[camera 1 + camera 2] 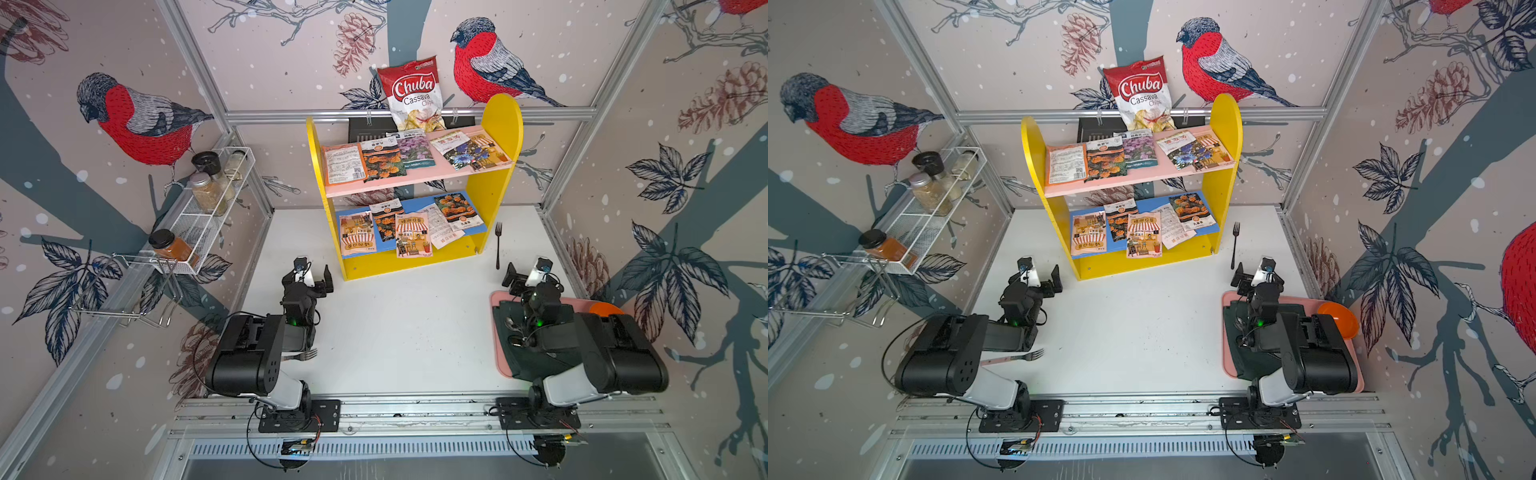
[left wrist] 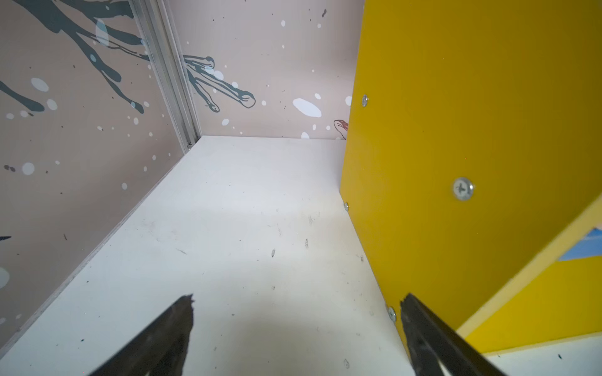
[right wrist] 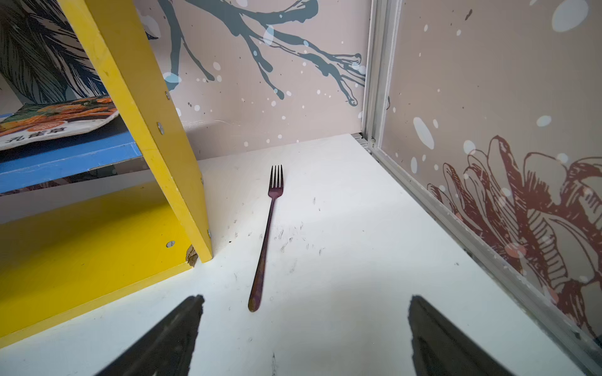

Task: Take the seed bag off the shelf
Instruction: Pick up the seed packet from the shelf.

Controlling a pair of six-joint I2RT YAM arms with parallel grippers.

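Note:
The shelf (image 1: 500,137) (image 1: 1225,124) stands at the back middle of the table, with yellow sides, a pink upper board (image 1: 415,176) and a blue lower board (image 3: 65,159). Several flat seed bags lie on both boards, among them an orange-flower seed bag (image 1: 382,160) above and another (image 3: 55,122) at the blue board's right end. My left gripper (image 1: 309,280) (image 2: 298,298) hangs open just off the shelf's left front corner (image 2: 472,130), holding nothing. In front of the shelf's right side, my right gripper (image 1: 532,278) (image 3: 307,297) is open and holds nothing.
A dark fork (image 1: 498,245) (image 3: 267,234) lies on the table right of the shelf. A silver fork (image 1: 301,354) lies under the left arm. A pink tray (image 1: 500,361) with an orange bowl (image 1: 604,308) sits under the right arm. A chips bag (image 1: 415,95) hangs behind the shelf, and a wire spice rack (image 1: 199,220) is on the left wall.

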